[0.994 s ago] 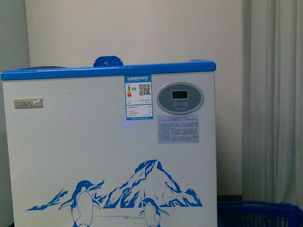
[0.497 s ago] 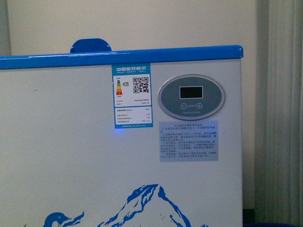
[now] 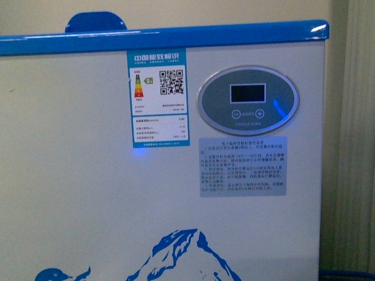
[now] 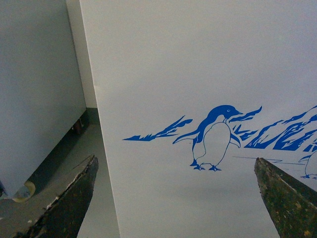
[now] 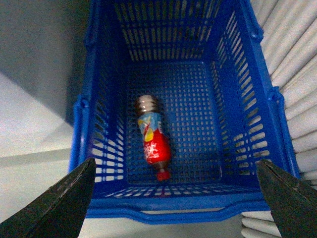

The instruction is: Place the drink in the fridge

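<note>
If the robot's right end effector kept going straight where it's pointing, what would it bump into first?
Probably the drink, lying on its side in the blue basket straight ahead of the open right end effector. Depth is hard to judge, so it might touch the basket floor beside it instead.

The white front of the fridge (image 4: 198, 59) fills most of the left wrist view, with a blue penguin (image 4: 213, 139) printed on it. Blue ice streaks (image 4: 158, 134) run out from one side of the penguin, and the edge of a blue mountain print (image 4: 292, 134) shows on its other side. The left gripper (image 4: 174, 162) faces this panel with its jaws wide apart and nothing between them; its dark, worn fingers (image 4: 74, 198) frame the penguin. Beyond the fridge's corner stands a grey cabinet (image 4: 34, 84), with a strip of grey floor (image 4: 84, 148) between them.
</note>
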